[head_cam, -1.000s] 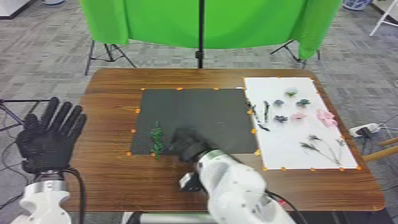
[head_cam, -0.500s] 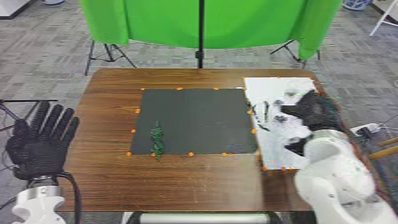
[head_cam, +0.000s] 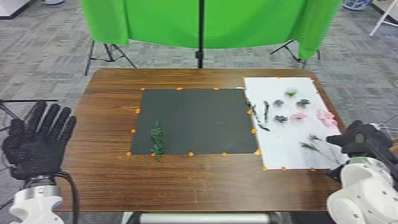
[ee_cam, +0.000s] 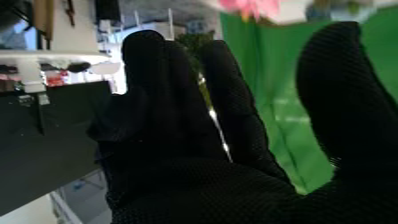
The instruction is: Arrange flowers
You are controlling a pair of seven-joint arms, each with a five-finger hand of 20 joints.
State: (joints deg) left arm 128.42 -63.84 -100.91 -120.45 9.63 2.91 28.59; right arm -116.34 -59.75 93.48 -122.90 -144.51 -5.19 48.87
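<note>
In the head view my left hand (head_cam: 37, 142) is open at the table's left side, fingers spread. My right hand (head_cam: 362, 141) is at the white sheet's lower right edge, beside the thin-stemmed sprigs (head_cam: 311, 146). The right wrist view has this hand (ee_cam: 204, 185) open, its fingers straight and the thumb apart. A green leafy stem (head_cam: 157, 140) lies on the dark mat (head_cam: 200, 117), near its left edge. On the white sheet (head_cam: 280, 150) are a pale flower (head_cam: 290, 92), several blue-grey flowers (head_cam: 281, 119), a pink flower (head_cam: 298, 115), a larger pink bloom (head_cam: 327, 118) and dark green leaves (head_cam: 266, 111).
Orange markers line the mat and sheet on the brown wooden table (head_cam: 195, 185). Beyond the far edge stand a black pole (head_cam: 201, 35) and a green cloth (head_cam: 258, 25). Wooden bars (head_cam: 394, 149) are close to the right hand's outer side.
From the mat's lower edge, my right hand has moved right across the white sheet to its lower right edge, uncovering the flowers. The left hand has shifted slightly left.
</note>
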